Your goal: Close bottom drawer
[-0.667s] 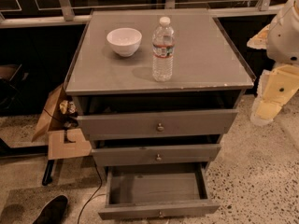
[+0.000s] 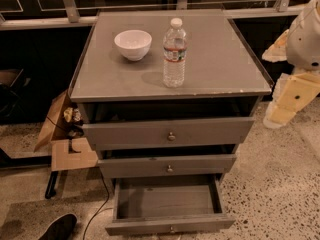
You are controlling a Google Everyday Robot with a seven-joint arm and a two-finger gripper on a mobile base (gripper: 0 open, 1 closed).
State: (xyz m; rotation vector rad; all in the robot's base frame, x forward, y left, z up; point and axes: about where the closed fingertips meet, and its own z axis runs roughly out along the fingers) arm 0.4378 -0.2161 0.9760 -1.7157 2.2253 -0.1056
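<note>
Step in hand, by judgement: approach; no contact with drawer yet.
Bottom drawer: pulled well out at foot of cabinet, below two other drawer fronts; small knob at centre of panel.
Gripper: right of cabinet, level with upper drawers, well apart from bottom drawer; spread open.
Next move likely calls for lowering to front panel, then pushing straight in, square, to avoid jamming.
Water bottle: label writing unreadable.
Bowl: plain white, no marks.

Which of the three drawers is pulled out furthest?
The bottom drawer: its whole inside shows; the top drawer and middle drawer barely stick out. The hand hangs right of the cabinet.
</note>
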